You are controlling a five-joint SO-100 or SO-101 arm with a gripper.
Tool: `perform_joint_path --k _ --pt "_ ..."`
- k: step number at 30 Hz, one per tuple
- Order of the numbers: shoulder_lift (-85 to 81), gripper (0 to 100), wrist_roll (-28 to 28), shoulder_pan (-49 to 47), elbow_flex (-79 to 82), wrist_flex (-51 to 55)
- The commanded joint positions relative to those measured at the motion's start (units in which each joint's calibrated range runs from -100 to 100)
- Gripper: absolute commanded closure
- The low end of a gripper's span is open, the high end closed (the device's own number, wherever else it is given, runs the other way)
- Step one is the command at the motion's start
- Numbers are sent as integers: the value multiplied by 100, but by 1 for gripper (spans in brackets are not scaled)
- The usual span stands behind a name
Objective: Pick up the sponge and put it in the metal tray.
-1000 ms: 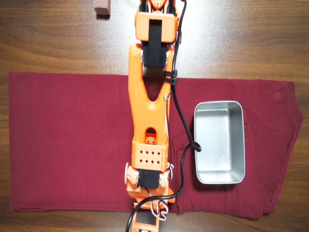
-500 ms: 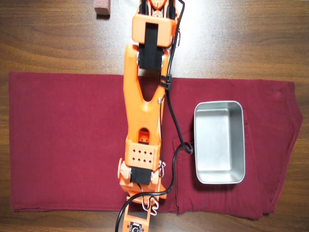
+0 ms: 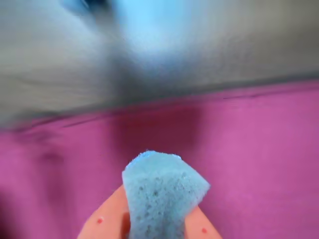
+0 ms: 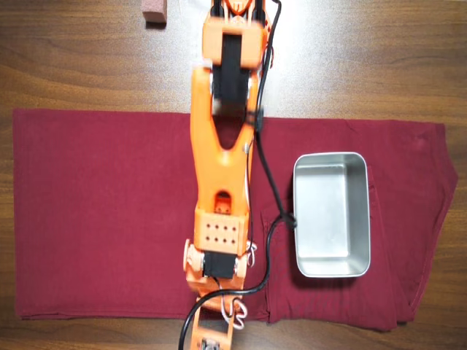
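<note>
In the wrist view the sponge point(image 3: 162, 191), a small porous foam block that looks pale blue here, sticks up between two orange fingers point(image 3: 105, 221). My gripper point(image 3: 154, 223) is shut on it above the red cloth point(image 3: 259, 149). The overhead view has the orange arm point(image 4: 219, 160) reaching down the picture, and its gripper end point(image 4: 210, 337) is cut off by the bottom edge, so the sponge is hidden there. The metal tray point(image 4: 332, 271), shiny and empty, lies on the cloth to the right of the arm, apart from the gripper.
A dark red cloth point(image 4: 102, 211) covers most of the wooden table point(image 4: 379, 58). A reddish-pink block point(image 4: 154, 12) sits at the top edge, left of the arm's base. A black cable point(image 4: 270, 197) hangs beside the arm, near the tray's left rim.
The arm's lower end swung slightly left, then came back a little to the right. The cable loop shifted with it. The tray has not moved.
</note>
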Motion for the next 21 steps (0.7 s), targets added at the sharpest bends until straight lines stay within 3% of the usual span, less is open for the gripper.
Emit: perform_joint_path --k 1,7,9,13,18,21 --pt "-1633 100 83 -536 -91 829" --pt "-2929 100 -220 -2753 18 2931" --pt "-3329 100 -347 -3511 528 3079" --pt "-3595 100 -567 -4490 1502 2913" --pt "-3089 100 -586 -4634 2349 1742" --pt "-2778 91 -611 -4567 2349 1087"
